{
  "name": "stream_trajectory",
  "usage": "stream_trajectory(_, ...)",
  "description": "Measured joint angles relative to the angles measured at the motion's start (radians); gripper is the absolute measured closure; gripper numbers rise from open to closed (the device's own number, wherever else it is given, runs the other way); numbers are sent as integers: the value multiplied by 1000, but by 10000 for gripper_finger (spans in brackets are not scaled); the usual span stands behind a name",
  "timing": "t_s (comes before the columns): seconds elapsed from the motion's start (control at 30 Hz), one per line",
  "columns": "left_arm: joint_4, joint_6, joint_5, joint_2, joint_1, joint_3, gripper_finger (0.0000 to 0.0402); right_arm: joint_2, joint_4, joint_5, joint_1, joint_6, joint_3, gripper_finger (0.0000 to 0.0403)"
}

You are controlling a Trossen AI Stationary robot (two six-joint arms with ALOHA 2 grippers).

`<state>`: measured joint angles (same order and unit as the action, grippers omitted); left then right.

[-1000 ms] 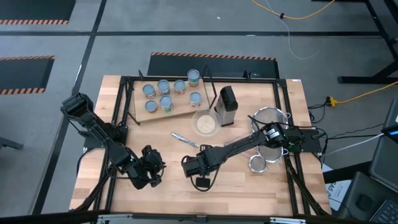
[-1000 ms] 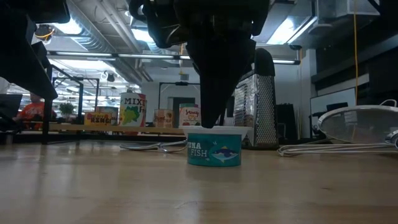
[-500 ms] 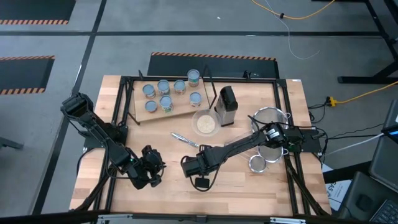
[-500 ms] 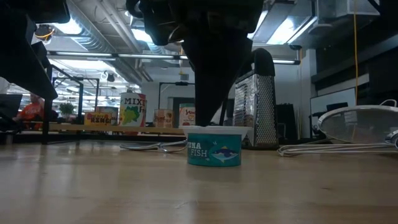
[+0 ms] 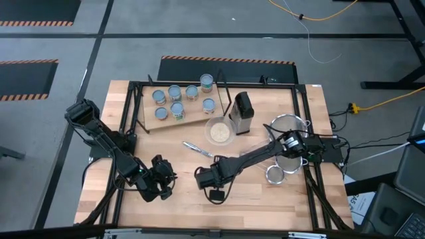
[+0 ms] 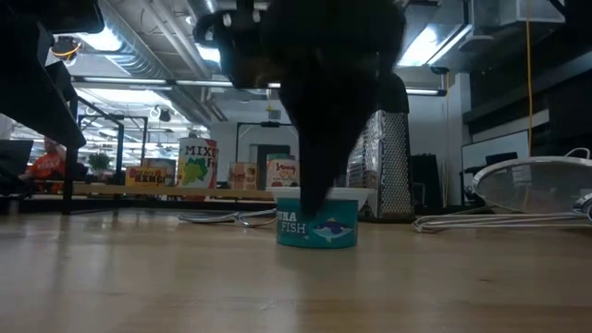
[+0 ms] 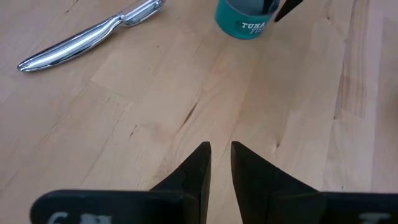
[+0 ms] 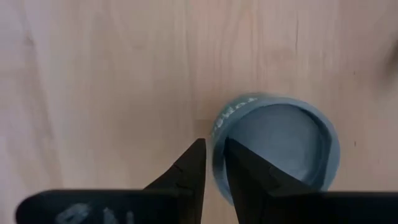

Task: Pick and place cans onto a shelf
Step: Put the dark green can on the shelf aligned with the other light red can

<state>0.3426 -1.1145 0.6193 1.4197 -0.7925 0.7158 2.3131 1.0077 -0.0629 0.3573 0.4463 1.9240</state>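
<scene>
The teal tuna can (image 6: pixel 317 223) stood upright on the bare wooden tabletop (image 5: pixel 265 202), directly beneath the right gripper (image 8: pixel 210 163). That gripper's wrist view showed the fingers (image 8: pixel 189 168) nearly together, a thin gap between them, their tips over the can's (image 8: pixel 273 146) rim rather than straddling it; they grasped nothing. The level view showed what the wrist view did not: the can's printed side, and the dark fingers reaching down across its front face. Whether they touched the tin could not be told.

The left gripper (image 7: pixel 217 152) waited well off to the side of the right one, its fingers also almost closed and empty; its own camera caught the same can (image 7: pixel 244 17) and a metal peeler (image 7: pixel 93 34) lying flat.

From overhead, the shelf (image 5: pixel 182 106) lay far beyond the right gripper (image 5: pixel 214 186), carrying seven cans (image 5: pixel 175 92) with its near edge partly free. A bowl (image 5: pixel 219 132) and grater (image 5: pixel 243 111) stood between; open tabletop surrounded the tuna can.
</scene>
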Motion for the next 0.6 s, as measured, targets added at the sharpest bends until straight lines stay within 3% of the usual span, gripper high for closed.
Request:
stream_trajectory(0.47, -1, 0, 0, 0, 0, 0, 347, -4, -28, 2, -1, -35, -33, 337)
stream_trajectory(0.6, -1, 0, 0, 0, 0, 0, 347, -3, -27, 2, -4, -63, -34, 360)
